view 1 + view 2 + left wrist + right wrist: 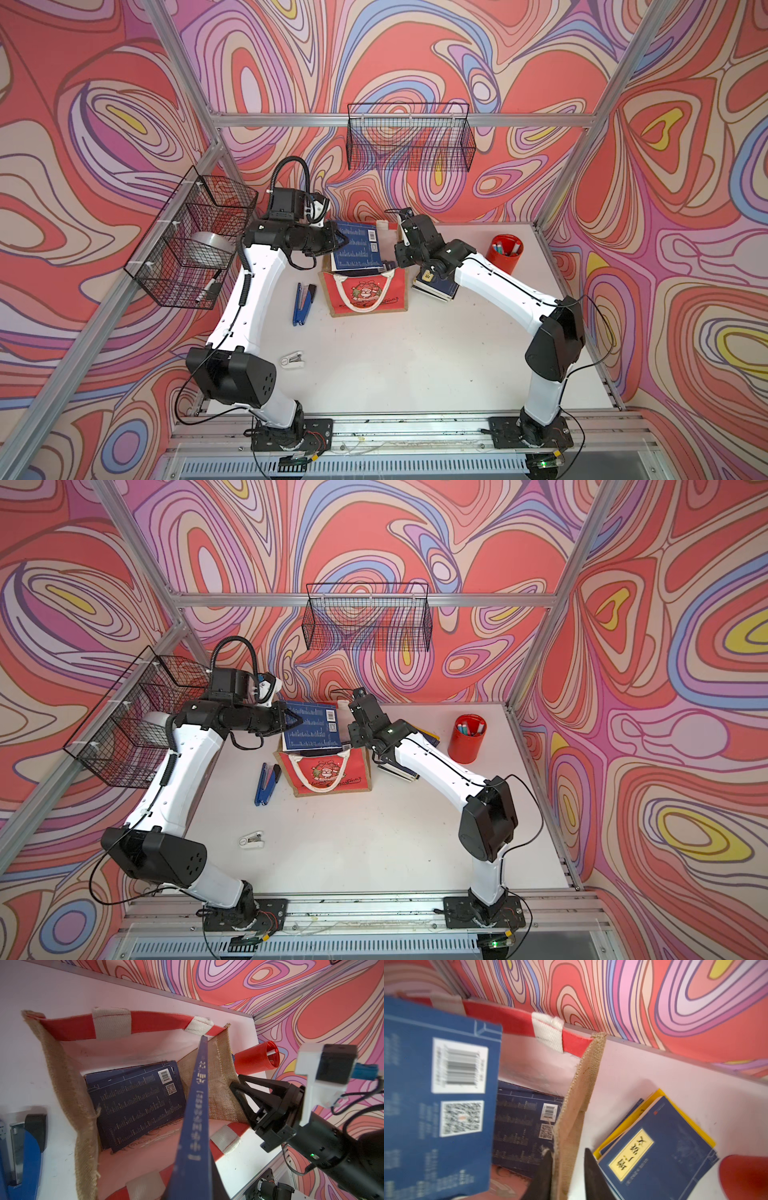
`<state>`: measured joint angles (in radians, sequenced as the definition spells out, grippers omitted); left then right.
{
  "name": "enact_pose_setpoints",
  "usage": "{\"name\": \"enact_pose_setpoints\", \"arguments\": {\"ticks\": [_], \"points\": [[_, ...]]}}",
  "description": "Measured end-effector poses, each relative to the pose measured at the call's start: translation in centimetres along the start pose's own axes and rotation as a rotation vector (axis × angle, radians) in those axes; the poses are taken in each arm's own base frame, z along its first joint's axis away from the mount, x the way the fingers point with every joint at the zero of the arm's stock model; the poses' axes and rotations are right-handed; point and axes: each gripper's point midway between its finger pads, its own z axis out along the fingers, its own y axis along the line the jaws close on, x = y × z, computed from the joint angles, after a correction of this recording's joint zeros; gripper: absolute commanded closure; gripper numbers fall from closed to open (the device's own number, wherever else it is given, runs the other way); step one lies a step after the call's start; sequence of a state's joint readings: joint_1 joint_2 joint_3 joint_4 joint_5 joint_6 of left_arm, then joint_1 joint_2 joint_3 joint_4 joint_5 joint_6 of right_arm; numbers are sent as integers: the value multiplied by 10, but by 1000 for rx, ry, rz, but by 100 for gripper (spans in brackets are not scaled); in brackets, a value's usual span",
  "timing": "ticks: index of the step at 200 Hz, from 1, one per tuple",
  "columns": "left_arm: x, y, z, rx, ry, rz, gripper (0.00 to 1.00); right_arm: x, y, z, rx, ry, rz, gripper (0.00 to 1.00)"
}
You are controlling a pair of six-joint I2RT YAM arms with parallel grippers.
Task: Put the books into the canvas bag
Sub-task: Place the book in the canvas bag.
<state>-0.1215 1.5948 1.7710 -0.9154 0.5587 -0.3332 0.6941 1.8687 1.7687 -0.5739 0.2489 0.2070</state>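
1. Enclosing the white tabletop (415,353): swirl-patterned walls (415,50);
2. left gripper (341,241) clamped on a book (359,249), above the mouth of the canvas bag (365,299);
3. right gripper (568,1151) jaws apart, straddling that bag's jute side.

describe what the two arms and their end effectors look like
Both arms have white shells between black joint housings. The left arm carries a coiled black cable and a looped hose; the right arm a thin black wire. The left end effector and right end effector are black, with triangular open-frame fingers.
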Motion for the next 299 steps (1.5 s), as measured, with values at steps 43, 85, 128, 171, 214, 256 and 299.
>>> {"name": "enact_pose_setpoints", "arguments": {"ticks": [43, 85, 128, 171, 214, 256, 299], "points": [[12, -1, 42, 10, 88, -3, 100, 2, 0, 1, 1, 3, 18, 100], [24, -8, 84, 22, 152, 0, 100, 4, 0, -3, -12, -18, 28, 100], [34, 1, 115, -28, 189, -15, 100, 6, 2, -10, -43, -34, 34, 100], [40, 18, 131, -85, 207, -30, 57, 7, 6, -11, -69, -34, 34, 100], [36, 27, 129, -140, 194, -20, 33, 6, 8, -11, -78, -40, 36, 100], [1, 20, 96, -169, 103, 37, 21, 3, 10, -14, -95, -49, 46, 72], [-40, -2, 12, -191, -85, 122, 0, -20, 1, -52, -118, -127, 77, 40]]}}
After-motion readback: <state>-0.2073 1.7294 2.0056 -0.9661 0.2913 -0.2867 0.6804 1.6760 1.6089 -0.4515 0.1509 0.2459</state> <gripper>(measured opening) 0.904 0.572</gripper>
